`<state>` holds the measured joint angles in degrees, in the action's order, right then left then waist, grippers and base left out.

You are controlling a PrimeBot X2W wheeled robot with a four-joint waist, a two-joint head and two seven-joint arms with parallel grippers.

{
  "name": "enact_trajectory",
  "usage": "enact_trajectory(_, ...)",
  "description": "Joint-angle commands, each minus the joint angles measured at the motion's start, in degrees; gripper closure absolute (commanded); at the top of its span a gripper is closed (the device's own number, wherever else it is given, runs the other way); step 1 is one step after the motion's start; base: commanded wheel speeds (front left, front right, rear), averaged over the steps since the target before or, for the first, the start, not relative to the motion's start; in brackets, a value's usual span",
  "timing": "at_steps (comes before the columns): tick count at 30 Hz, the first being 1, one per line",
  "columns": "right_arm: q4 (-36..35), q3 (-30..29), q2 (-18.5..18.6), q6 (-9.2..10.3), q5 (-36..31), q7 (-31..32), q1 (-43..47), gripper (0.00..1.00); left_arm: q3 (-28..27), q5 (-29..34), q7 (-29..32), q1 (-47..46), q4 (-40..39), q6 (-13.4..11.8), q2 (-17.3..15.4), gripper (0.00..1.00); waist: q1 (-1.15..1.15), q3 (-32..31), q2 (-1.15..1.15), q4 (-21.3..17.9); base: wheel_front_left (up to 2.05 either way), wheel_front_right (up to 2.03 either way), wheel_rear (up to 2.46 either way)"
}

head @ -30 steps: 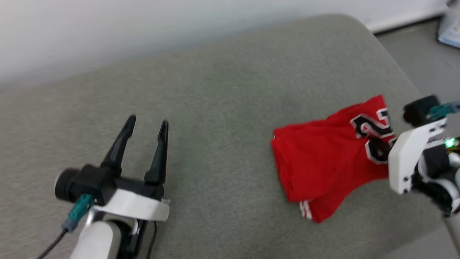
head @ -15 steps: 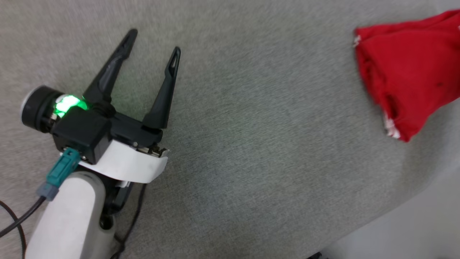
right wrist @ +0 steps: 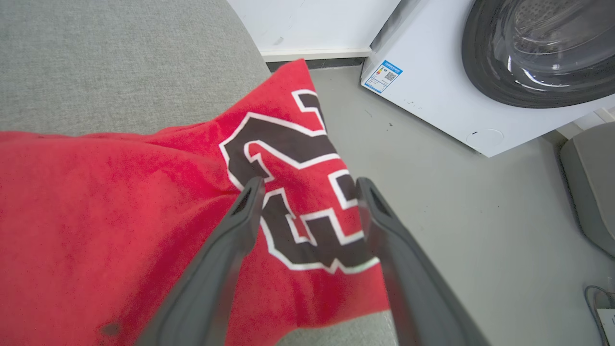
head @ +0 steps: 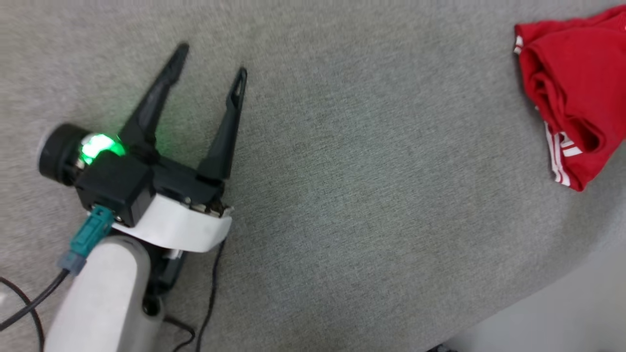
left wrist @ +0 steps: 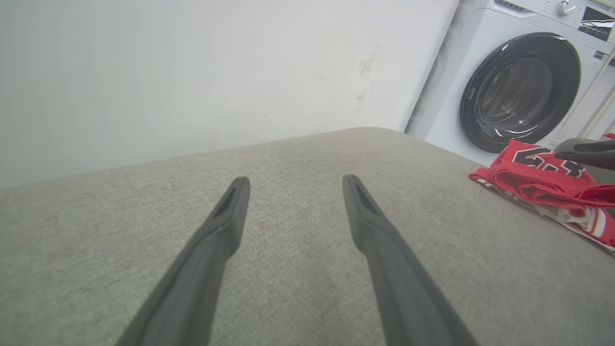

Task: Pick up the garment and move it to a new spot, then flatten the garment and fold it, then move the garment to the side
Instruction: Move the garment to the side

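The garment [head: 577,93], a red jersey with striped trim, lies folded in a bundle at the right end of the grey fabric surface [head: 367,171]. In the right wrist view the garment [right wrist: 120,216] shows its black, white-outlined number print [right wrist: 288,158], and my right gripper [right wrist: 310,185] hovers open just over that print at the surface's edge. My left gripper [head: 211,61] stands open far to the left, over bare fabric, holding nothing. The left wrist view has the left gripper [left wrist: 295,182] open, the garment [left wrist: 538,185] off to the right, and one right finger [left wrist: 586,151] above it.
A white washing machine [right wrist: 528,57] with a dark round door stands on the grey floor [right wrist: 456,216] beyond the surface's right end. A white wall [left wrist: 192,72] runs behind the surface. A grey rounded object [right wrist: 591,192] sits on the floor at the right.
The head camera has tilted down and swung left, so the garment now sits at the picture's upper right and the right gripper has left that view. The left gripper stays open.
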<state>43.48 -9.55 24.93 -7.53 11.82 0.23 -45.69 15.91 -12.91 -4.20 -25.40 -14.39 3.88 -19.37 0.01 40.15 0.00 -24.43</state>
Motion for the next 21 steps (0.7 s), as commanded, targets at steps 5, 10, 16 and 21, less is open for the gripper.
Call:
enact_trajectory(5,-1.15,-1.8,0.34,0.07,-2.96,-4.15,5.49,0.0,-0.22,-2.02,-3.62,5.67,3.9,-1.55,1.84,0.0,-0.01,-10.78,0.0,2.98,0.0,0.0,0.0)
enact_trajectory(10,-4.68,-1.28,0.24,0.08,-3.01,-6.09,13.12,0.0,-0.99,-3.97,-6.42,10.77,7.21,-3.31,3.62,0.0,-0.01,-18.68,0.0,6.34,0.0,0.0,0.0)
enact_trajectory(16,-13.66,-0.13,-4.09,0.07,-2.47,-5.41,24.15,0.0,-1.94,-6.4,-8.54,16.29,10.81,-5.28,6.03,0.0,-0.01,-26.22,0.0,11.55,0.0,0.0,0.0)
enact_trajectory(21,-22.39,1.83,-9.41,0.07,-2.23,-3.88,32.34,0.0,-2.45,-7.75,-9.57,19.41,13.54,-5.98,7.43,0.0,-0.01,-30.67,0.0,16.45,0.0,0.0,0.0)
